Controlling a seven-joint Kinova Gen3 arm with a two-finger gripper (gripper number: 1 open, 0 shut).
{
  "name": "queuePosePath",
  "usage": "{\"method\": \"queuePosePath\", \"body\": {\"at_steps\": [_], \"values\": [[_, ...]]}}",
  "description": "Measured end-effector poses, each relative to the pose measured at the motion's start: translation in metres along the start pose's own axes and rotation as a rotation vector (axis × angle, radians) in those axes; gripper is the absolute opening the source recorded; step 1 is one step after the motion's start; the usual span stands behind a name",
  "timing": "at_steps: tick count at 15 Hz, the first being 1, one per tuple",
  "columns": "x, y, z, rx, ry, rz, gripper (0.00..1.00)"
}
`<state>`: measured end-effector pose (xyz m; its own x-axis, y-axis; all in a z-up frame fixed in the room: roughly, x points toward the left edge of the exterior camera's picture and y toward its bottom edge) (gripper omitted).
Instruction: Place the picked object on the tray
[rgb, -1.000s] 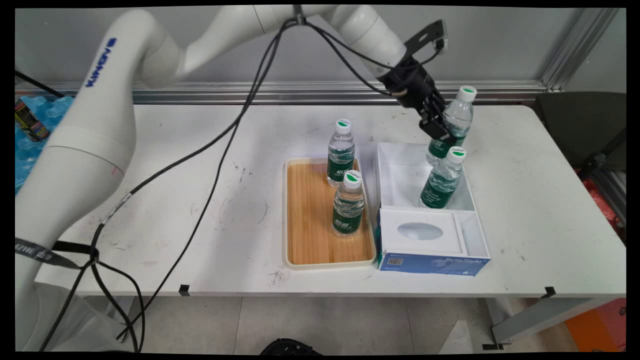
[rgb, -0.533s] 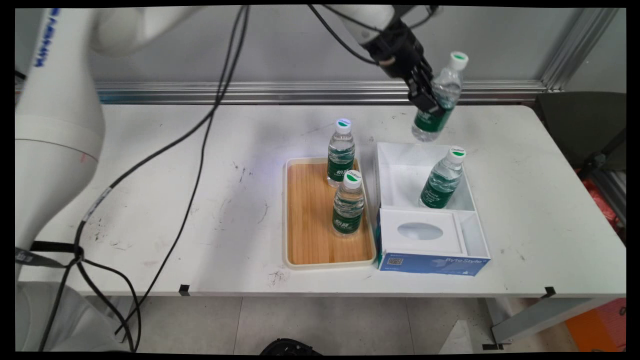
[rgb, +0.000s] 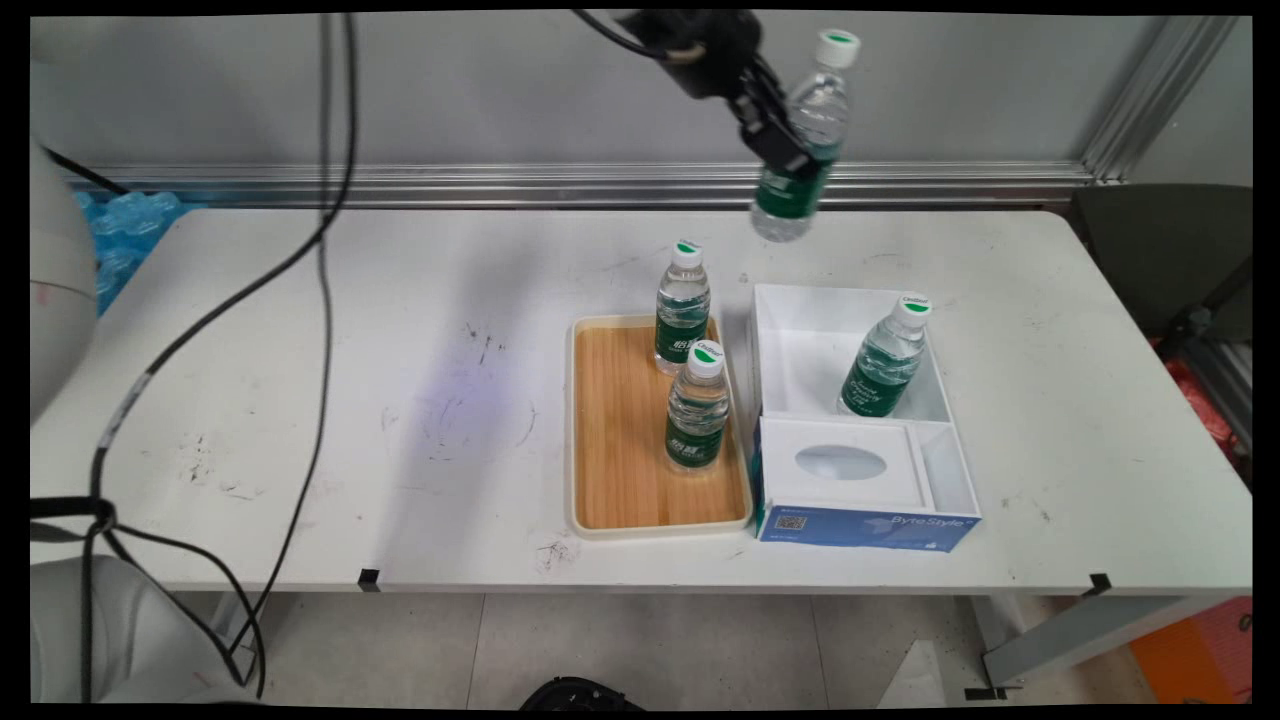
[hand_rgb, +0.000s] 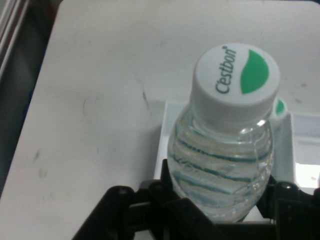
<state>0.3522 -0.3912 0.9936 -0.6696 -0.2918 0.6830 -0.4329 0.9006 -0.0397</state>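
Observation:
My gripper (rgb: 788, 150) is shut on a small water bottle (rgb: 805, 140) with a green label and a white cap, held tilted high above the table's far side, behind the white box (rgb: 800, 330). In the hand view the held water bottle (hand_rgb: 225, 145) fills the middle between the black fingers (hand_rgb: 155, 192), cap toward the camera, with the box's corner (hand_rgb: 165, 130) below it. A second bottle (rgb: 884, 358) leans inside the box's rear compartment. Two more bottles (rgb: 682, 308) (rgb: 696, 408) stand upright on the wooden tray (rgb: 620, 440) left of the box.
The box's front part holds a white insert with an oval hollow (rgb: 840, 462). Black cables (rgb: 320, 250) hang over the table's left half. A metal rail (rgb: 600, 185) runs along the wall behind the table. A dark chair (rgb: 1160, 260) stands at the right.
The gripper has lifted the bottle out of the box's rear compartment and carried it up and to the left, to well above the table's far edge.

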Motion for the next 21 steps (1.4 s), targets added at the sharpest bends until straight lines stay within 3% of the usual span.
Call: {"method": "queuePosePath", "body": {"at_steps": [6, 11, 16, 21], "values": [[-0.042, 0.028, -0.07, 0.047, -0.051, -0.085, 0.0], [-0.084, 0.05, -0.109, 0.044, -0.099, -0.127, 0.0], [-0.122, 0.062, -0.115, 0.037, -0.121, -0.143, 0.0], [-0.157, 0.067, -0.094, 0.041, -0.117, -0.141, 0.0]]}}
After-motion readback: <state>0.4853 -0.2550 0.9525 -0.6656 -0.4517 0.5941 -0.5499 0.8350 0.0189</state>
